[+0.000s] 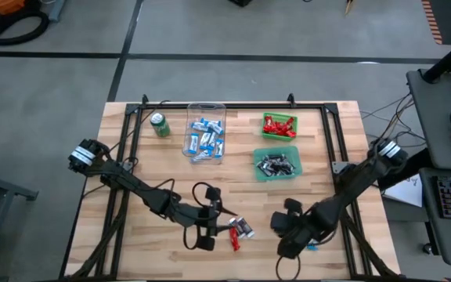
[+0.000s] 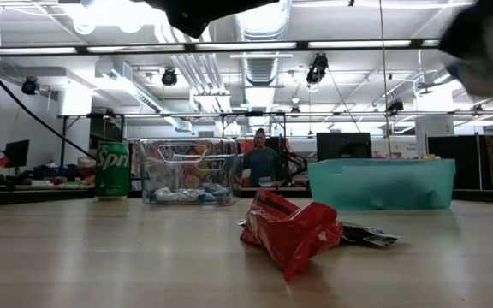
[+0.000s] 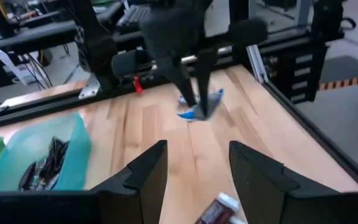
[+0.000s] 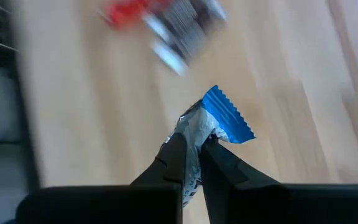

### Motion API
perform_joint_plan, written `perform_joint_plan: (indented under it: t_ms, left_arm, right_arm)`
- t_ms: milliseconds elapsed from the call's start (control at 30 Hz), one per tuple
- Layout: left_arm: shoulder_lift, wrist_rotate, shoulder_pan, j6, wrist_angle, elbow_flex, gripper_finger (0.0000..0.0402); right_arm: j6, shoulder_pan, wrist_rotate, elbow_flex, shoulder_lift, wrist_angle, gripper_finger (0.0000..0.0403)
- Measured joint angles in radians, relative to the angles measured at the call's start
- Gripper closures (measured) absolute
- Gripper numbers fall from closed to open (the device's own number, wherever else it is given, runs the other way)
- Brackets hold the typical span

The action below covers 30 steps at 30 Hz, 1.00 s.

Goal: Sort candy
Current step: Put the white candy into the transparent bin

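Right wrist view puts the blue-and-white candy pinched at one end between the two dark fingers of the right claw, which is closed on the wrapper above the wooden counter; a red candy and two black-and-silver candies lie blurred on the boards past it; in the high view the right claw sits at about five o'clock on the counter, with a sliver of blue wrapper at its outer side; the three loose candies lie side by side near six o'clock, the red candy and the two black-and-silver candies touching or nearly so; the left claw hangs just to their nine o'clock side, its fingers spread apart and holding nothing; toward twelve o'clock a clear bin holds blue-and-white candies, at about one o'clock a green tray holds red ones, and just nearer the centre a teal tray holds black-and-silver ones; a green soda can stands upright at eleven o'clock beside the clear bin; in the low view a person shows in the room beyond the counter.
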Motion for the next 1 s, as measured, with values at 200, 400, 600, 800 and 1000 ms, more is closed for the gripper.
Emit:
perform_joint_plan:
  t_ms: [200, 400, 600, 800, 1000]
  left_arm:
    - [0.000, 0.036, 0.001, -0.011, 0.077, -0.001, 0.0246]
    - [0.042, 0.164, 0.000, 0.012, 0.238, -0.001, 0.0246]
    - [0.107, 0.164, 0.001, 0.045, 0.414, -0.001, 0.0246]
    - [0.131, 0.165, 0.003, 0.057, 0.486, -0.001, 0.0246]
    - [0.171, 0.165, 0.010, 0.055, 0.564, -0.001, 0.0246]
  right_arm:
    - [-0.408, -0.014, 0.030, -0.059, -0.101, 0.336, 0.0384]
    - [-0.778, -0.055, 0.027, -0.145, -0.160, 0.659, 0.0385]
    - [-0.989, -0.112, -0.107, -0.173, -0.155, 0.835, 0.0385]
    - [-1.037, -0.153, -0.139, -0.174, -0.154, 0.850, 0.0385]
    - [-1.059, -0.176, -0.183, -0.174, -0.154, 0.857, 0.0385]
